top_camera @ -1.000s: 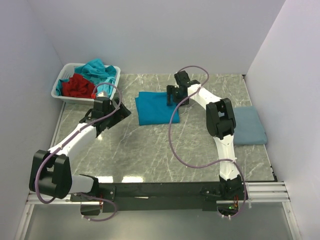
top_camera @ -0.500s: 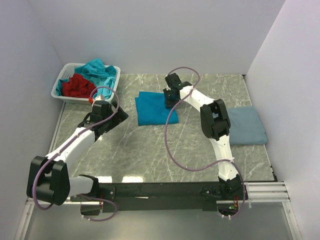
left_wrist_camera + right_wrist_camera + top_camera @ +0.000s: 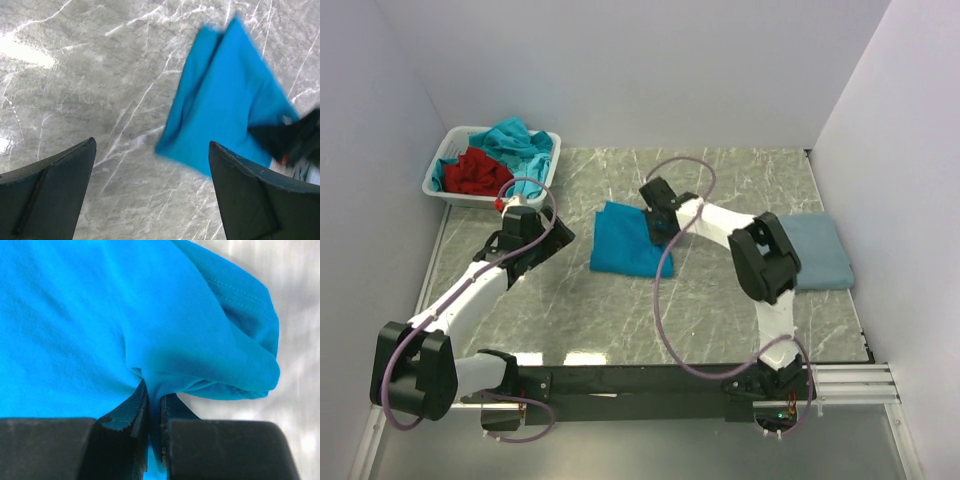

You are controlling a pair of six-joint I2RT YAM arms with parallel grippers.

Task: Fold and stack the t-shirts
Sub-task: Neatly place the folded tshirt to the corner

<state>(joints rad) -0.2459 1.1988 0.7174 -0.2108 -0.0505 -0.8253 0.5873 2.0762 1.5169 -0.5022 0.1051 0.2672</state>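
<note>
A folded bright teal-blue t-shirt (image 3: 625, 243) lies mid-table, also seen in the left wrist view (image 3: 227, 105) and filling the right wrist view (image 3: 100, 315). My right gripper (image 3: 658, 225) is shut on a pinch of its right edge, cloth squeezed between the fingers (image 3: 131, 407). A duller slate-blue t-shirt (image 3: 820, 252) lies folded at the right. My left gripper (image 3: 542, 232) hovers open over bare table left of the teal shirt, nothing between its fingers (image 3: 55, 175). Red (image 3: 472, 172) and turquoise (image 3: 520, 142) t-shirts fill the basket.
The white slatted basket (image 3: 442, 192) stands at the back left corner. White walls close the table at back, left and right. A purple cable (image 3: 665, 290) loops from the right arm over the marble table (image 3: 600, 310).
My right gripper has closed on the teal-blue shirt's right edge and pulled it toward the near side, shifting and skewing the cloth. The left arm has drawn back slightly toward the left.
</note>
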